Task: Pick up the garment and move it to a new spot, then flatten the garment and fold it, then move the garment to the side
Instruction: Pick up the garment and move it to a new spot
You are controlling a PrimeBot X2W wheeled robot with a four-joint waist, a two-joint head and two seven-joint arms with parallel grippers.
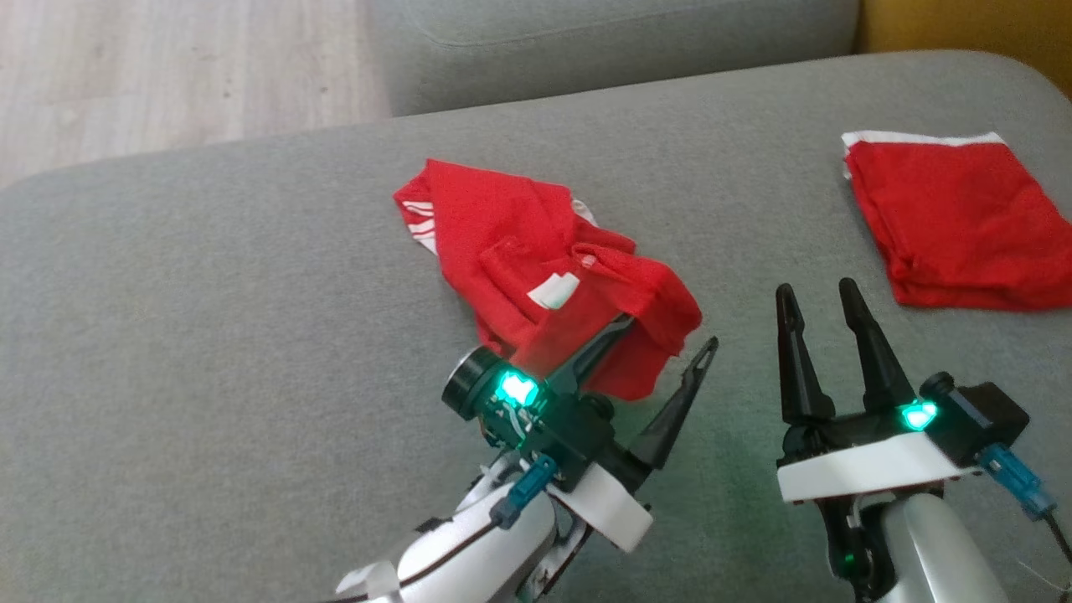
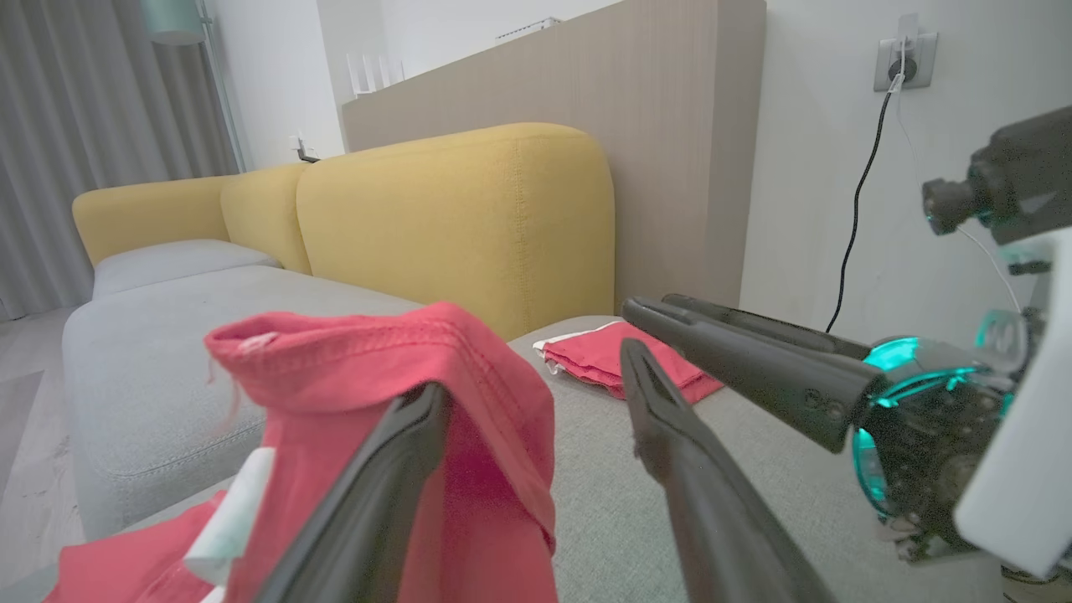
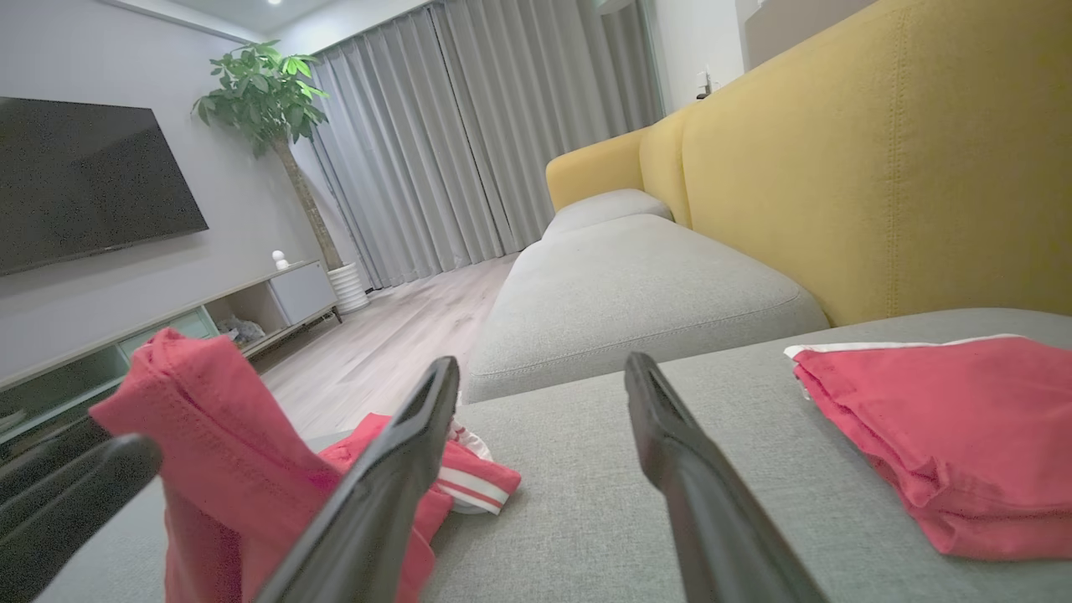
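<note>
The grey sofa seat (image 1: 209,335) carries the red garment (image 1: 544,268), which lies crumpled in a heap near its middle. A second, folded red garment (image 1: 955,226) sits well apart at the right. The left end effector (image 1: 662,352) has its fingers spread, yet a fold of the heap drapes over one finger. Pulling away could snag that fold and drag the cloth askew. The right end effector (image 1: 816,289) hovers with fingers apart, holding nothing. A careless sweep might ruffle the folded piece.

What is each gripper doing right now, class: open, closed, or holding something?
Left gripper: open, crumpled red garment draped over one finger.
Right gripper: open, holding nothing.
</note>
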